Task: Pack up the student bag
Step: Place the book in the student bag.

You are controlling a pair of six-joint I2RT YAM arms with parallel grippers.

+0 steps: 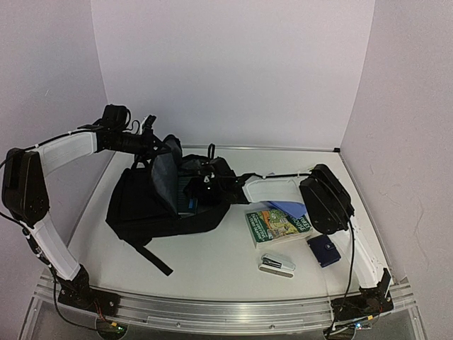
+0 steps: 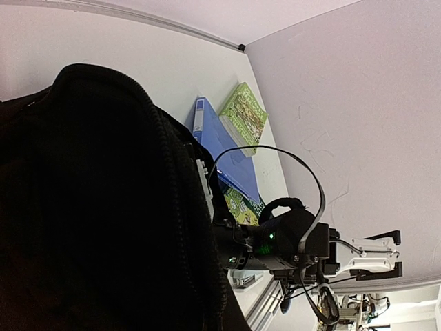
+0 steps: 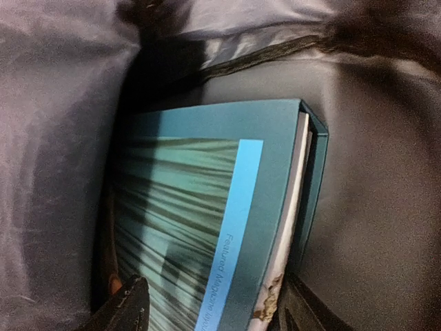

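The student bag (image 1: 141,205), black fabric with grey lining (image 3: 62,138), lies at the table's left-middle with its mouth facing right. My left gripper (image 1: 156,144) is shut on the bag's upper flap and holds it lifted. In the left wrist view the black fabric (image 2: 89,207) hides the fingers. My right gripper (image 1: 206,184) reaches into the mouth. Its fingers stand apart (image 3: 213,314), one on each side of the near end of a teal book (image 3: 207,227) that lies inside against the lining. No squeeze on the book shows.
Right of the bag lie a green illustrated book (image 1: 277,225) and a blue folder (image 1: 289,208) partly under the right arm. A white stapler (image 1: 277,265) and a small dark blue case (image 1: 324,249) sit nearer the front. White walls close in on three sides.
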